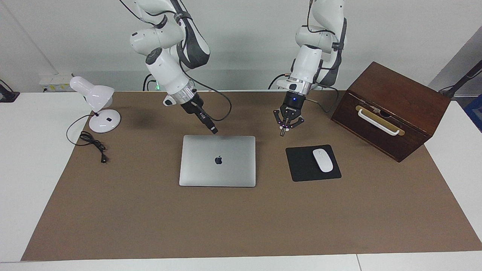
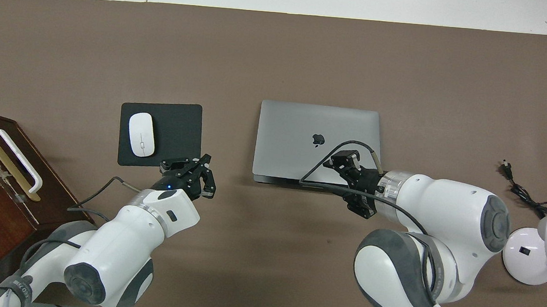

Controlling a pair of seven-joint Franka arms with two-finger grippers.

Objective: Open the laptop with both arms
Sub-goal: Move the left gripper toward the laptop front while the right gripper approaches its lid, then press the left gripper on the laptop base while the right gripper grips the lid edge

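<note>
Laptop (image 1: 217,160) shut; right hand (image 1: 213,130) at edge.

The laptop (image 1: 217,161) has a smooth, matt silver metal lid with a dark logo. Under it the table (image 1: 241,226) wears a matt brown paper-like sheet. The mouse pad (image 1: 301,165) looks matt black, the mouse (image 1: 322,160) glossy white plastic. The box (image 1: 391,109) is dark polished wood; the desk lamp (image 1: 97,103) is glossy white.
</note>
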